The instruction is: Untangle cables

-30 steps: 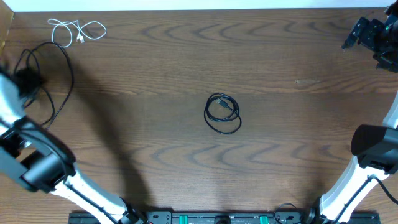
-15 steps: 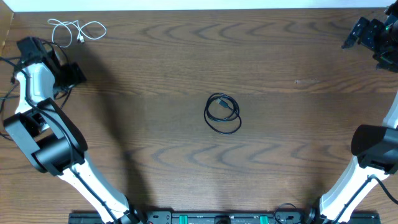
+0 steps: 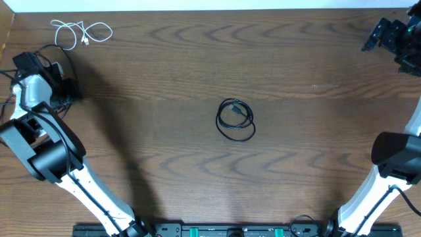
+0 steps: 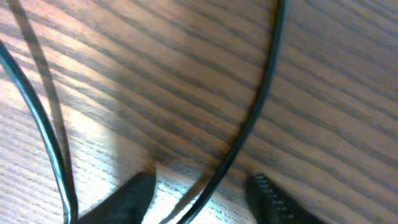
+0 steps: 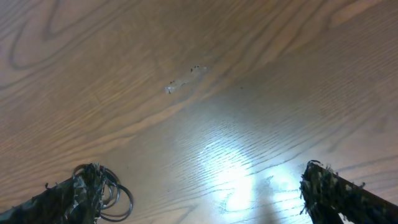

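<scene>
The short white cable lies loose at the far left corner. A black cable in a small coil lies at the table's middle; it also shows in the right wrist view. The longer black cable loops at the left, partly hidden under my left arm. My left gripper is low over it. In the left wrist view one strand runs between the open fingers, and another strand passes to the left. My right gripper is open and empty at the far right corner.
The table's back edge meets a white wall. The left table edge is close to my left arm. The arm bases stand at the front edge.
My left arm has swung in from the left edge over the longer black cable, then shifted slightly left and lower. The right arm and the other cables have not moved.
</scene>
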